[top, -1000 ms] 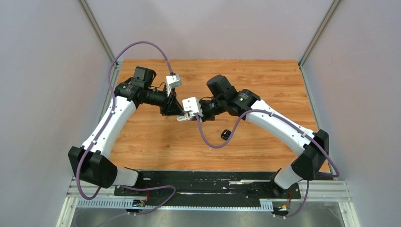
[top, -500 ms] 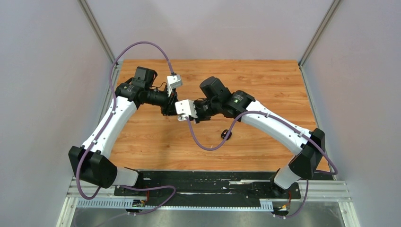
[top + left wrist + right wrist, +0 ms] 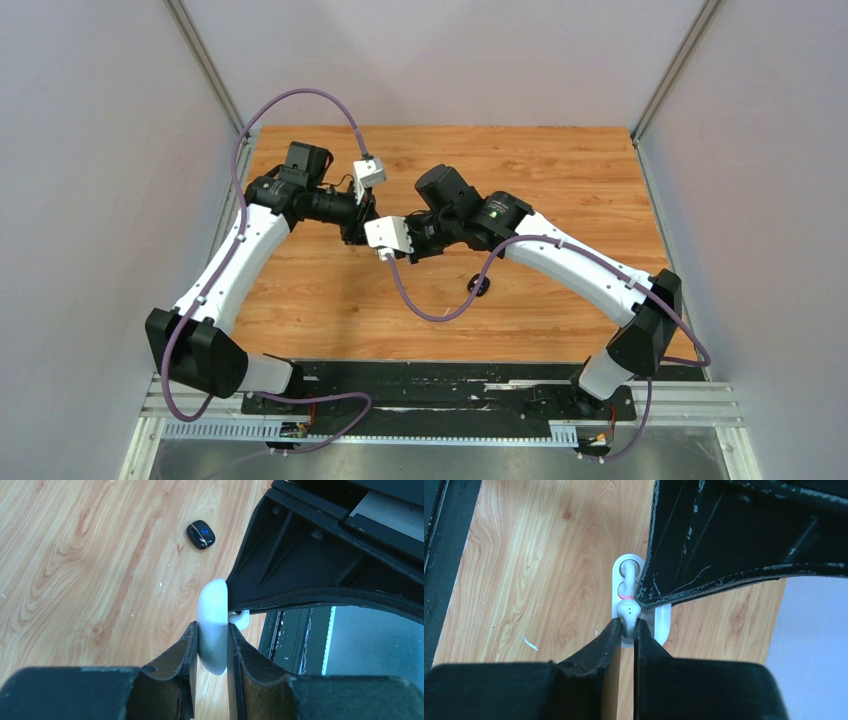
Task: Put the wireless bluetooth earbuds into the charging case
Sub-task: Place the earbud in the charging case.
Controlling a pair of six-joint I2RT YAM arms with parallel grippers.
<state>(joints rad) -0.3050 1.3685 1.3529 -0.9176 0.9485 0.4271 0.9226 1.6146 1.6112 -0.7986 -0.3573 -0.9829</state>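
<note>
Your left gripper (image 3: 212, 630) is clamped on the white charging case (image 3: 214, 605), gripping it edge-on between both fingers over the wooden table (image 3: 75, 555). It's lifted well off the wood. The case is open. In the right wrist view one white earbud (image 3: 627, 574) looks seated in the far slot, but I'm not sure it's fully down. Your right gripper (image 3: 627, 623) is pinched tight on the second white earbud (image 3: 629, 611). Its fingertips squeeze the lower part, and the bud's head is right at the near slot, touching or just above it. By my read you're about half done: press this bud in, let go, back off. Farther right a black case (image 3: 201, 534), apparently closed, sits on the table well apart from both grippers. No black earbuds are visible.
</note>
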